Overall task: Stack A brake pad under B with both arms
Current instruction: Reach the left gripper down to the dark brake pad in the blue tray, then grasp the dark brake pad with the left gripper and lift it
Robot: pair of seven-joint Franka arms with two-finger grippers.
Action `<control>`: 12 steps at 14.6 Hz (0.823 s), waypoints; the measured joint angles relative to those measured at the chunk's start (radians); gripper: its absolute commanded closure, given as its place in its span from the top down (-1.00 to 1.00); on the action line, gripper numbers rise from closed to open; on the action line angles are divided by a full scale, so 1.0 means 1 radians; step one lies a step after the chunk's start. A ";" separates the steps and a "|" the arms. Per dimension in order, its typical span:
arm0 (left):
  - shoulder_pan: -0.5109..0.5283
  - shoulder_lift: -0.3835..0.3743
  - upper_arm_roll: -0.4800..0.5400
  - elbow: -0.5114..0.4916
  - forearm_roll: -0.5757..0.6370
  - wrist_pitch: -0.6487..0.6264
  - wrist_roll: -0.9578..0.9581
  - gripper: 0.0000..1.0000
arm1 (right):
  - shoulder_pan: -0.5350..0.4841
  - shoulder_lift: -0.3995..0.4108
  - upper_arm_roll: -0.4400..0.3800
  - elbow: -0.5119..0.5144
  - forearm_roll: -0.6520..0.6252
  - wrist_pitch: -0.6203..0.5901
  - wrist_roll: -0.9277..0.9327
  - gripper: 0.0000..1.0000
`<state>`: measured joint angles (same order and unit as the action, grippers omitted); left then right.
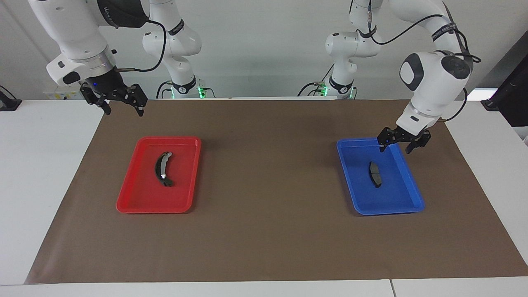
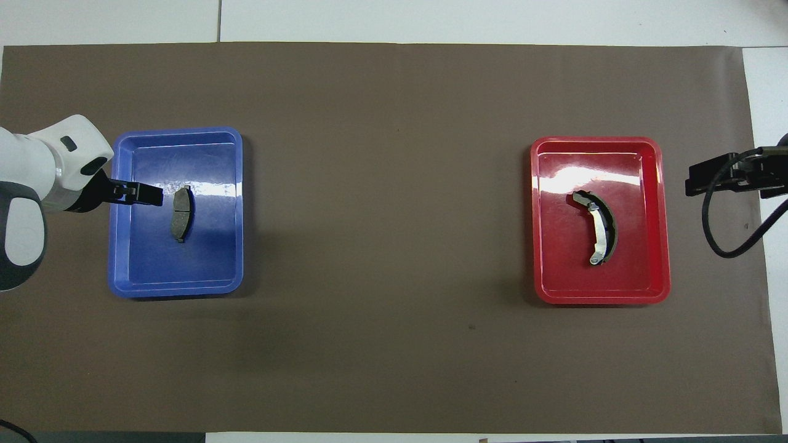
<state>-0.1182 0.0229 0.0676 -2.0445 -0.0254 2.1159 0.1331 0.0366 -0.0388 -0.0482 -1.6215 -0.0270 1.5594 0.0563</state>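
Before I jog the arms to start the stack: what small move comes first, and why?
Probably lower the left tool, open over the blue tray, onto the A brake pad: it lies untouched, and must go under B.

Pad [image 1: 374, 173], crescent [image 1: 162, 169]: separate trays.

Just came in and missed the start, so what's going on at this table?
Two Franka arms are setting up to stack brake parts, and nothing is held yet. The left end effector, fingers open, hangs over the blue plastic tray, beside the short dark grey brake pad lying in it. The right end effector, also open and empty, waits up high, away from the red plastic tray, where the long black crescent brake piece with a silvery strip lies untouched.
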 measured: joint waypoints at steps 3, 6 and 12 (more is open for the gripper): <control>-0.005 0.072 0.000 -0.061 0.000 0.131 0.000 0.90 | 0.000 0.000 0.000 0.000 0.000 0.000 0.000 1.00; -0.005 0.129 0.000 -0.120 0.000 0.268 -0.001 0.87 | 0.000 0.001 0.000 0.000 0.000 0.000 0.000 1.00; -0.006 0.171 0.000 -0.139 0.000 0.315 -0.001 -0.43 | 0.000 0.002 0.000 -0.001 0.000 0.000 0.000 1.00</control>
<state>-0.1237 0.1942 0.0676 -2.1835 -0.0254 2.4304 0.1317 0.0366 -0.0367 -0.0482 -1.6220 -0.0270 1.5591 0.0563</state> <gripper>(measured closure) 0.304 0.000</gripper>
